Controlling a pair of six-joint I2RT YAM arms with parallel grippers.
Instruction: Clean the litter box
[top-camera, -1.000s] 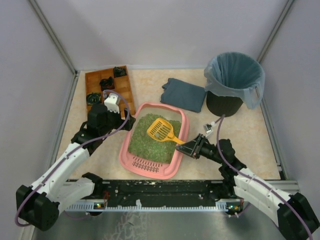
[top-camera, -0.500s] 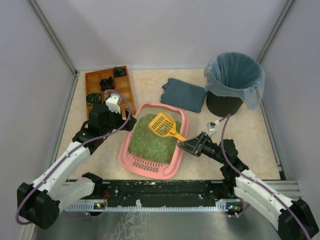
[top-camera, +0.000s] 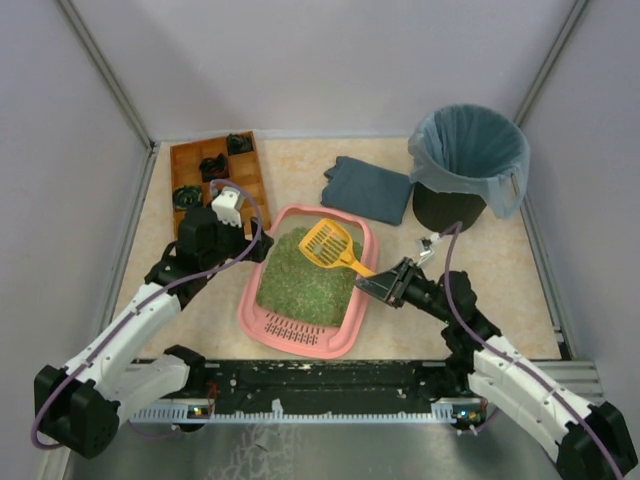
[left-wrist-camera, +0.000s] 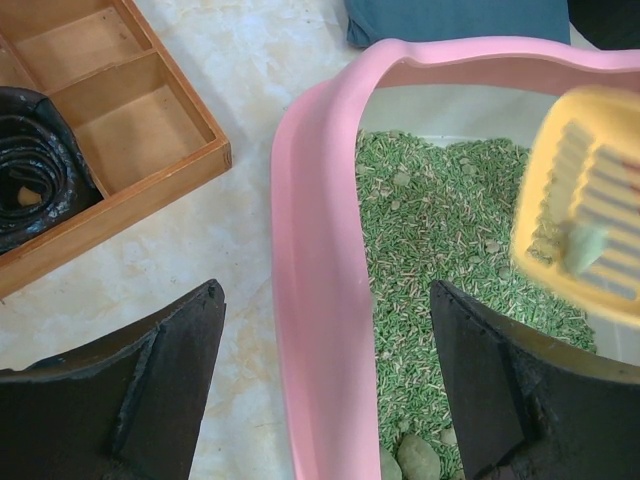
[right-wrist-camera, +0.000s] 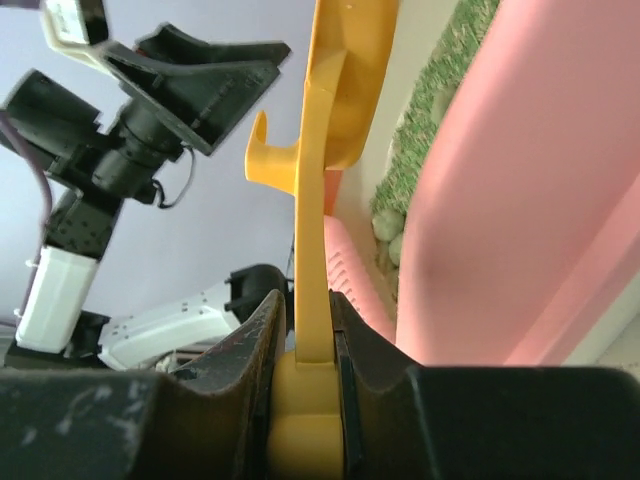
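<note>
The pink litter box (top-camera: 247, 300) with green litter (top-camera: 300, 275) and a slotted grille at its near end lies mid-table. My right gripper (top-camera: 372, 284) is shut on the handle of a yellow slotted scoop (top-camera: 327, 243), held above the box's far right part; a pale clump sits in the scoop (left-wrist-camera: 585, 245). In the right wrist view the scoop handle (right-wrist-camera: 312, 250) is pinched between the fingers (right-wrist-camera: 262, 330). My left gripper (left-wrist-camera: 320, 340) is open, its jaws either side of the box's left rim (left-wrist-camera: 310, 250). Grey-green lumps (left-wrist-camera: 415, 455) lie in the litter.
A brown wooden compartment tray (top-camera: 252, 180) with black items stands at the back left. A folded blue-grey cloth (top-camera: 368, 188) lies behind the box. A black bin with a blue-grey bag (top-camera: 468, 160) stands at the back right.
My right gripper has lifted the yellow scoop out of the litter and carried it toward the far right of the box. The left arm has stayed in place.
</note>
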